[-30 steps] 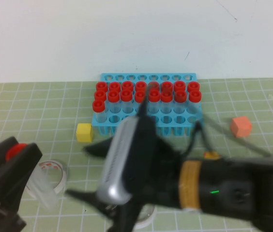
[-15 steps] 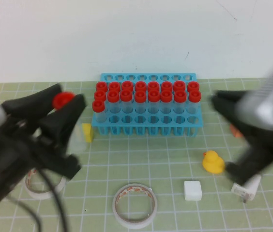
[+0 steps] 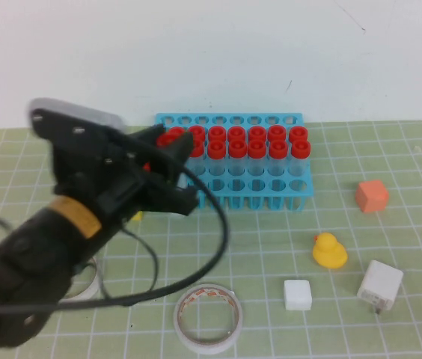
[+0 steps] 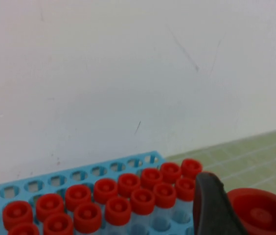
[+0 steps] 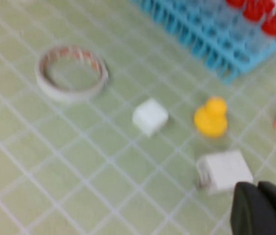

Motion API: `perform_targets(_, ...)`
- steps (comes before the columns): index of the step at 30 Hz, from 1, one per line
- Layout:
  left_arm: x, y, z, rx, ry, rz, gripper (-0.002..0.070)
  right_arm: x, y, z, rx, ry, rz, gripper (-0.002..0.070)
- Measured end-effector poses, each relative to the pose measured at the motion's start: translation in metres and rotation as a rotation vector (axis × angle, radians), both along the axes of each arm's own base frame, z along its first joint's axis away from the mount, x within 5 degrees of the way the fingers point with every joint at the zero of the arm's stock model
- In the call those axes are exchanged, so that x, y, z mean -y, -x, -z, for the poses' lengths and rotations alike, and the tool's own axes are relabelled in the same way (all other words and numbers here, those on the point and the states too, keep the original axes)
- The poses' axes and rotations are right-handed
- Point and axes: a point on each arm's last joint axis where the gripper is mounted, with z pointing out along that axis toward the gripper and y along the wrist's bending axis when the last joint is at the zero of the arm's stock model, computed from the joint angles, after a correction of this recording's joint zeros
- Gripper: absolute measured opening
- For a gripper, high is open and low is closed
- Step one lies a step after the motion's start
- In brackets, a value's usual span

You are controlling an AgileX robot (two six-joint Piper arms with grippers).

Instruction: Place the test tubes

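Note:
A blue rack (image 3: 271,187) stands at the back of the mat with two rows of red-capped test tubes (image 3: 258,148) in it; its front rows of holes are bare. My left gripper (image 3: 167,168) hovers over the rack's left end, hiding that part. In the left wrist view it (image 4: 253,208) is shut on a test tube, whose red cap (image 4: 267,215) sits between the black fingers (image 4: 211,205), beside the rack (image 4: 79,174). My right gripper (image 5: 265,205) is shut on nothing, above the mat near a white block (image 5: 223,169). The high view does not show it.
On the green grid mat lie a tape roll (image 3: 208,327), a yellow duck (image 3: 329,250), a white cube (image 3: 298,294), the white block (image 3: 380,285) and an orange cube (image 3: 372,196). A second tape roll (image 3: 85,283) is partly hidden under my left arm.
My left arm has swung up from the lower left to the rack's left end, carrying the tube. The right arm has pulled away to the right, out of the high view, and its gripper has shut.

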Motion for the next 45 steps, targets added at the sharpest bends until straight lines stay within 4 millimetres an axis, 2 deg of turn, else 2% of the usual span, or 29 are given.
perform_targets(4, 0.006, -0.025, 0.017, -0.023, -0.075, -0.01, 0.0263, 0.016, 0.01, 0.016, -0.019, 0.016, 0.009, -0.0001)
perform_targets(8, 0.002, -0.057, 0.032, -0.081, -0.068, -0.056, 0.0263, 0.027, 0.019, 0.028, -0.016, -0.011, 0.009, -0.0001)
perform_targets(14, -0.004, -0.096, 0.044, -0.062, -0.055, -0.068, 0.0263, 0.035, 0.027, 0.033, -0.084, -0.056, 0.028, -0.0001)
perform_targets(18, 0.0, -0.104, 0.049, 0.033, 0.0, -0.047, 0.0263, 0.036, 0.03, 0.036, -0.134, -0.058, 0.041, -0.0001)
perform_targets(22, 0.005, -0.112, 0.063, 0.085, 0.007, -0.031, 0.0263, 0.036, 0.03, 0.036, -0.142, -0.062, 0.043, -0.0001)
perform_targets(27, 0.005, -0.122, 0.082, 0.067, -0.01, -0.051, 0.0263, 0.036, 0.031, 0.036, -0.146, -0.063, 0.043, -0.0001)
perform_targets(40, 0.002, -0.138, 0.106, 0.06, -0.012, -0.112, 0.0263, 0.036, 0.031, 0.036, -0.147, -0.061, 0.044, -0.0001)
perform_targets(45, 0.001, -0.146, 0.105, 0.081, -0.019, -0.149, 0.0263, 0.036, 0.031, 0.036, -0.147, -0.061, 0.044, -0.0001)
